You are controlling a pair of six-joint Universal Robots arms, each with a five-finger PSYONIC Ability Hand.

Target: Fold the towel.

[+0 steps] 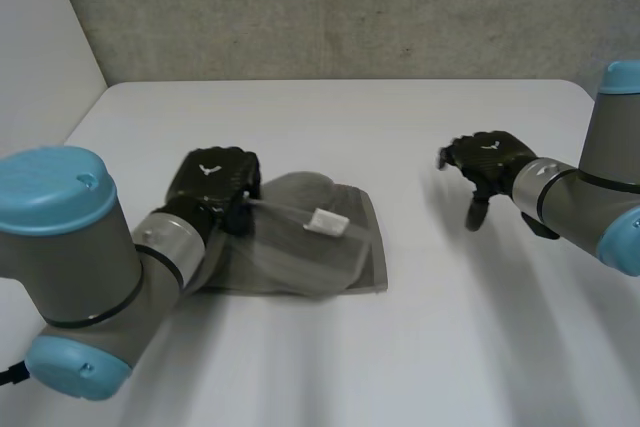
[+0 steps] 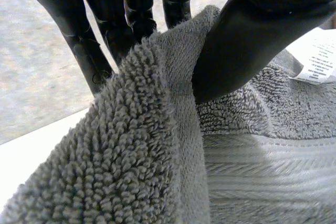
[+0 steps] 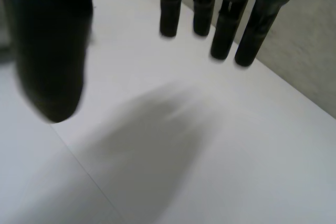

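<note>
1. My left hand (image 1: 213,179) has the towel (image 1: 310,262) by its left edge, toward the far corner. In the left wrist view the thumb (image 2: 252,45) clamps a raised fold of pile against the fingers (image 2: 79,40), so this hand is closed on the cloth.
2. The towel lies left of centre on the tabletop (image 1: 450,347), grey and already doubled in places, with its white label (image 1: 328,220) showing on top.
3. My right hand (image 1: 487,159) hovers over bare tabletop, well apart from the towel. Its fingers are straight and spread from the thumb, holding nothing.
4. Risk one: the pinch looks shallow and sits near the rim of the fold. I judge that thick pile could slide out if I pull quickly.
5. Risk two: only one edge is held. The lower layer may drag along with the lifted one, or the fold may land skewed, since nothing pins the right side.
6. Risk three: my left forearm lies over the towel's near-left part and could bunch it as the arm swings.
7. Room: there is wide bare tabletop between the towel and the right hand, and more in front. The left rim of the tabletop is near my left arm, so I would carry the fold rightward.
</note>
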